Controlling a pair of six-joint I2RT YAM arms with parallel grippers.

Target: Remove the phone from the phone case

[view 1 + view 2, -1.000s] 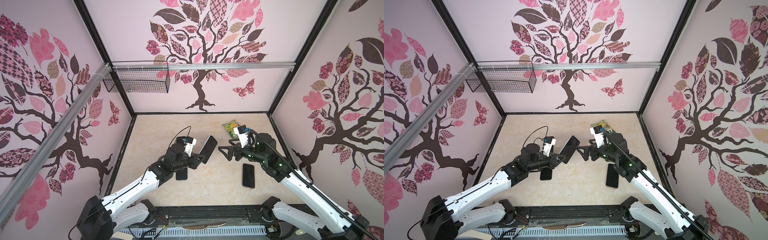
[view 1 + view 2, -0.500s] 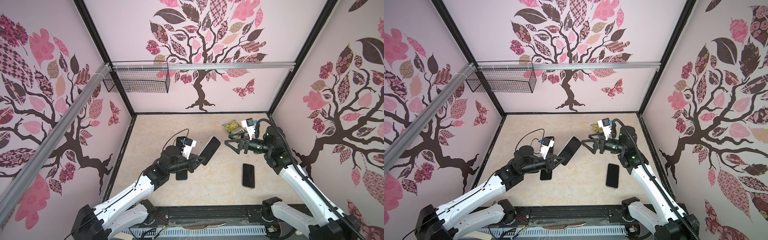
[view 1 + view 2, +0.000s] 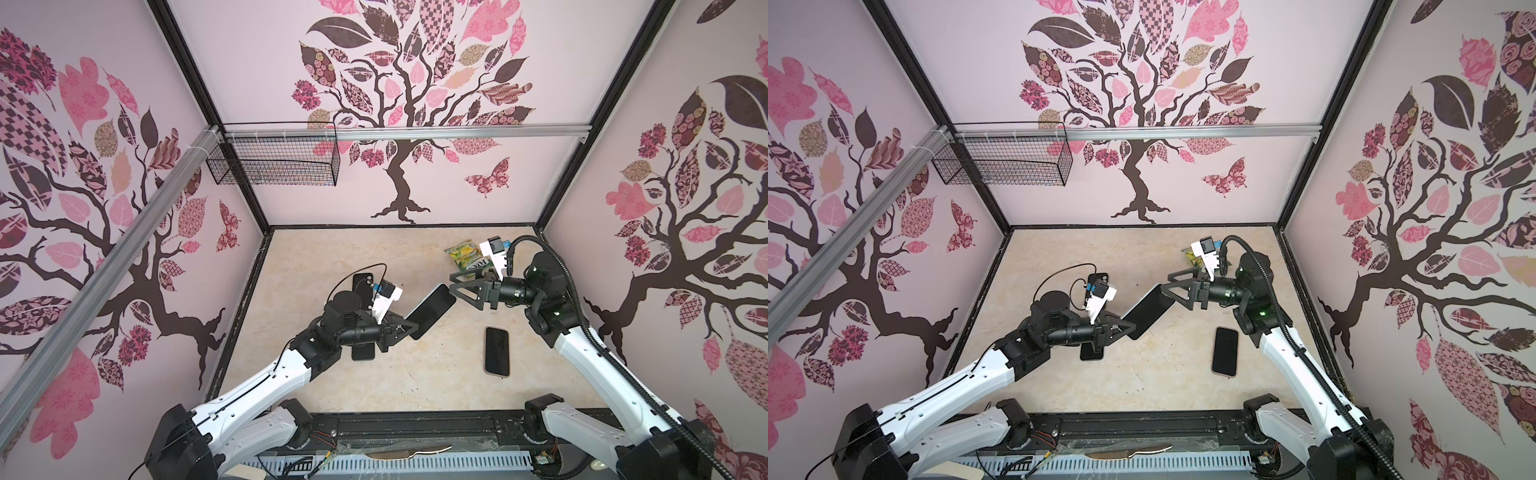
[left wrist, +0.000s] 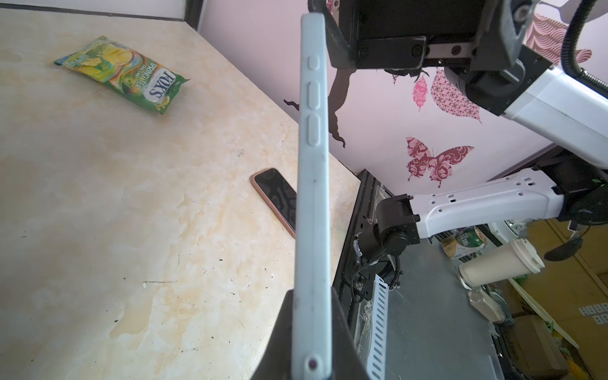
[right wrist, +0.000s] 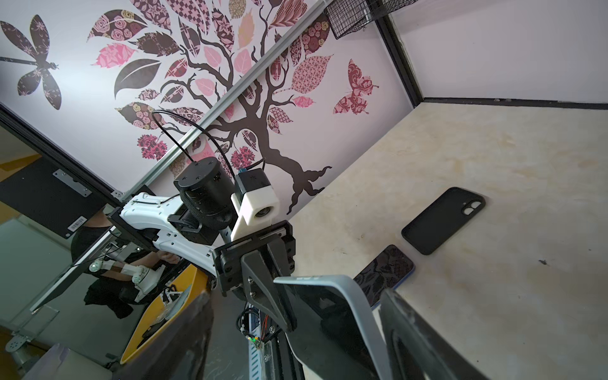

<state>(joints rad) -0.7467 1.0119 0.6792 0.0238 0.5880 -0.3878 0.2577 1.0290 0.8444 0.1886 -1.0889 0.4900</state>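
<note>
"Where was the cased phone (image 3: 430,311)?"

"Above the table (image 3: 332,257), clamped in the jaws of my left gripper (image 3: 409,327). My right gripper (image 3: 452,284) had moved up since a second before. Its jaws stood wide around the cased phone's far end."

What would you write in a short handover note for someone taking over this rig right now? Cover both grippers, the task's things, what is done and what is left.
Left gripper: shut on one end of the cased phone, held tilted above the table.
Right gripper: open, jaws straddling the phone's other end, not yet clamped.
Done: cased phone is off the table, between both arms.
Left: close the right gripper, then probably work the phone out of the light blue case.
</note>
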